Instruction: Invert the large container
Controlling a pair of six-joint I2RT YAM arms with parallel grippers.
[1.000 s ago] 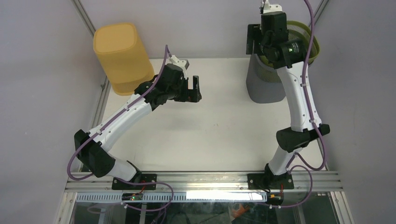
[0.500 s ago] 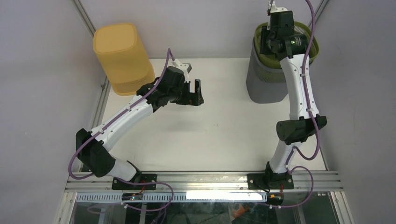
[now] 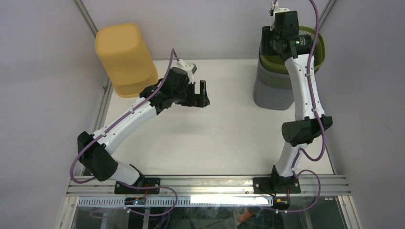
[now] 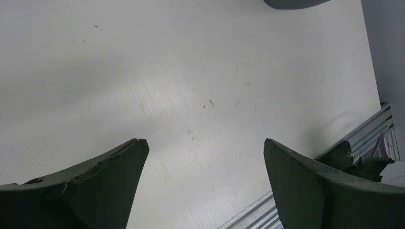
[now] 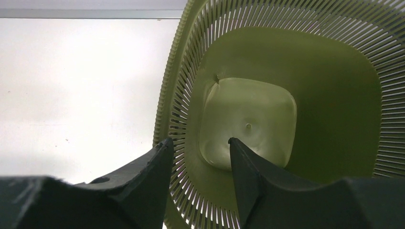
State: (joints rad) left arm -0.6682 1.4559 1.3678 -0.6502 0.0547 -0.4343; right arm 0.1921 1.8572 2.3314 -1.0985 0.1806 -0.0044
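Right wrist view: my right gripper [image 5: 199,143] straddles the rim of the green slatted plastic basket [image 5: 334,95], one finger inside and one outside.

The gap between the fingers is narrow and the slatted wall fills it, but I cannot tell whether they truly clamp. The main risk I see is a thin, springy rim flexing out of a one-sided pinch partway through the flip. The grey plastic bin [image 3: 272,93] under it could also drag along and topple. I take the basket for the large container. It sits upright, mouth up, in the bin's top at the far right corner of the white counter [image 3: 229,129], with a solid squarish floor and ribbed, flaring sides. My left gripper [image 4: 204,143] is wide open and empty above bare counter.
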